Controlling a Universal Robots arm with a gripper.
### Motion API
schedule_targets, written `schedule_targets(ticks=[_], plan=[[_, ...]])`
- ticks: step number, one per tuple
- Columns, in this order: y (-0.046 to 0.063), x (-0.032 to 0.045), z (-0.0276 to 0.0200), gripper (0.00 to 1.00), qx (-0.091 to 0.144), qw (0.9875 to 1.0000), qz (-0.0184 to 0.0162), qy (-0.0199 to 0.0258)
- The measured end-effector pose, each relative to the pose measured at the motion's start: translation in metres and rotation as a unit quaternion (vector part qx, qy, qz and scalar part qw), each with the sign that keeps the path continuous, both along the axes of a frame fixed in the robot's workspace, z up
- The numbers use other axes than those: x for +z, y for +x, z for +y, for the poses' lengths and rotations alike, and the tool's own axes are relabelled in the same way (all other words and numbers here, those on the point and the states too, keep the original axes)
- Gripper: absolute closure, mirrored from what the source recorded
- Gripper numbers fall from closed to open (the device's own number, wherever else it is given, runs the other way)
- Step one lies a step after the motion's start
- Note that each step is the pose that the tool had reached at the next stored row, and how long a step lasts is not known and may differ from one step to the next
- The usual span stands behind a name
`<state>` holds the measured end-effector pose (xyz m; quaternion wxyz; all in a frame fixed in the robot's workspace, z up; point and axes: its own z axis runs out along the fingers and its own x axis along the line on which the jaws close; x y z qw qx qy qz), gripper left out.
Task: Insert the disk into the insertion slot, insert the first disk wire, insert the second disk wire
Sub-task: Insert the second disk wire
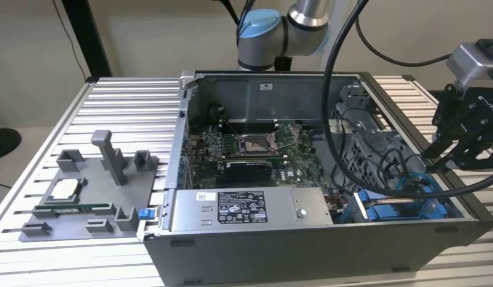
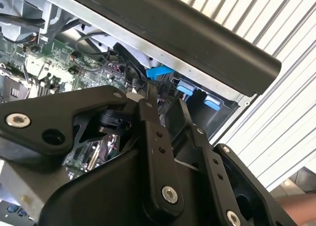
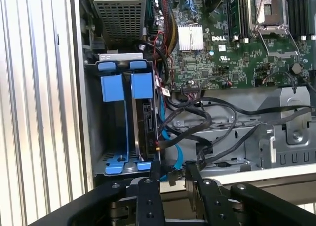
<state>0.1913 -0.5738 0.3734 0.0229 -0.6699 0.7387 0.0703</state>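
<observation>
The insertion slot (image 3: 121, 122) is showing glossy blue plastic rails on grey metal. Beside it, the worktop (image 3: 39, 112) is presenting ribbed, bright metal. The end effector (image 3: 173, 179) is appearing matt black.

Bright blue rails on the grey perforated insertion slot (image 3: 121, 122), green motherboard (image 3: 232, 53), black hand (image 3: 173, 174).

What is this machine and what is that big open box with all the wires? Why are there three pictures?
It is a robot arm working on an opened computer case. One picture comes from a camera standing nearby; the other two come from cameras riding on the arm's wrist. The black gripper hangs over the case's edge, by the insertion slot with blue rails, where the disk stands on edge. Its jaws are slightly apart and hold nothing. Black wires lie beside the slot. Inside you also see the green motherboard and the grey power supply.
</observation>
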Motion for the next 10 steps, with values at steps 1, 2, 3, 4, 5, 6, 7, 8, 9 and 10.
schedule_targets(ticks=[1, 2, 3, 4, 5, 6, 7, 8, 9, 10], plan=[[0.0000, -0.0006, 0.0000, 0.00, 0.001, 1.0000, 0.0000, 0.0000], [0.0001, -0.0012, 0.0000, 0.00, 0.002, 1.0000, 0.0000, -0.0001], [0.0001, -0.0019, 0.0000, 0.00, 0.003, 1.0000, -0.0001, 0.0000], [0.0002, -0.0026, 0.0000, 0.00, 0.004, 1.0000, -0.0001, 0.0000], [0.0005, -0.0030, 0.0000, 0.00, 0.005, 1.0000, -0.0001, 0.0000], [0.0011, -0.0034, -0.0001, 0.00, 0.006, 1.0000, -0.0001, 0.0000], [0.0016, -0.0036, -0.0001, 0.00, 0.007, 1.0000, -0.0001, -0.0001], [0.0022, -0.0039, -0.0001, 0.00, 0.008, 1.0000, -0.0001, 0.0000], [0.0027, -0.0041, 0.0000, 0.00, 0.008, 1.0000, -0.0001, 0.0000], [0.0030, -0.0041, 0.0000, 0.00, 0.009, 1.0000, -0.0001, -0.0001]])
